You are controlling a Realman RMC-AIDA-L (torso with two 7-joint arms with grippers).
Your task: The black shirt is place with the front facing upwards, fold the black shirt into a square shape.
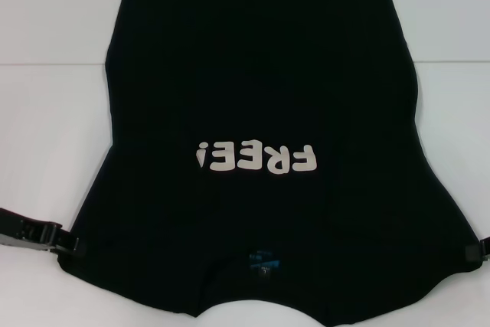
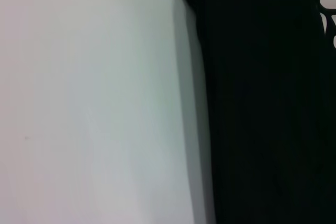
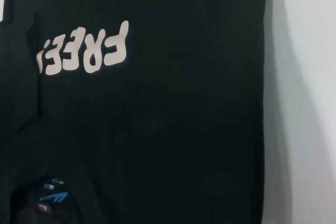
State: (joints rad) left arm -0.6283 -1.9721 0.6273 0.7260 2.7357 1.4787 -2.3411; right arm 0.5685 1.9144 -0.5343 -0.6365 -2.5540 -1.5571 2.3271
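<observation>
The black shirt (image 1: pixel 260 74) lies front up on the white table (image 1: pixel 46 112), with its hem at the far side and its collar toward me. Its off-white "FREE!" lettering (image 1: pixel 255 157) reads upside down, and the blue neck label (image 1: pixel 264 259) sits at the near edge. My left gripper (image 1: pixel 70 244) is closing on the shirt's near left corner, my right gripper (image 1: pixel 476 250) is shut on its near right corner. The near edge is stretched wide between them. The left wrist view shows the shirt (image 2: pixel 273 103) casting a shadow on the table. The right wrist view shows the lettering (image 3: pixel 84 51) and label (image 3: pixel 52 195).
White table surface (image 2: pixel 94 103) runs along the shirt's left side, and more of the table (image 3: pixel 310 103) along its right. A seam in the table shows as a line running under the shirt.
</observation>
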